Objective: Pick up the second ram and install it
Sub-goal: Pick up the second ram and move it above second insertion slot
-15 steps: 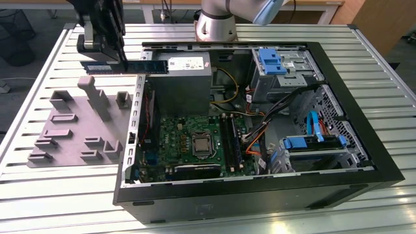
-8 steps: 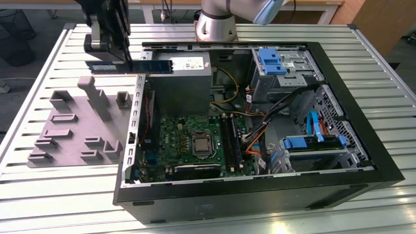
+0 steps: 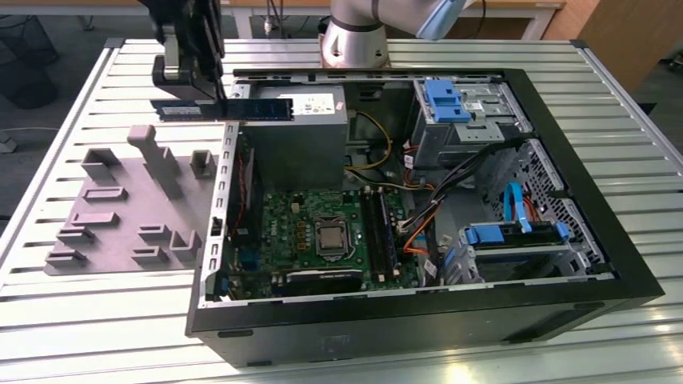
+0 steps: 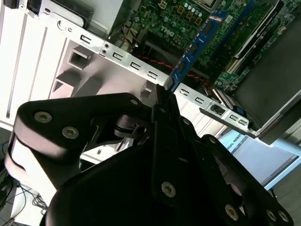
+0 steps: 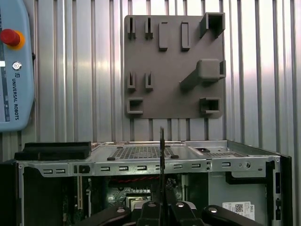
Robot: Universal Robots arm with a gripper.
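Black hand (image 4: 163, 96) — silver screws (image 4: 168, 189), grey-blue arm (image 3: 357, 36)

Exterior view high, oblique; wrist views past pincer (image 4: 163, 96), sharing case edge (image 5: 141, 166).

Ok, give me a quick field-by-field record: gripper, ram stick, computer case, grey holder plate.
computer case: open, lying on the slatted table, motherboard exposed
gripper: shut on the second ram
second ram: held level in the air, by the case wall at the exterior view's left
grey holder plate: on the table, at the exterior view's left of the case
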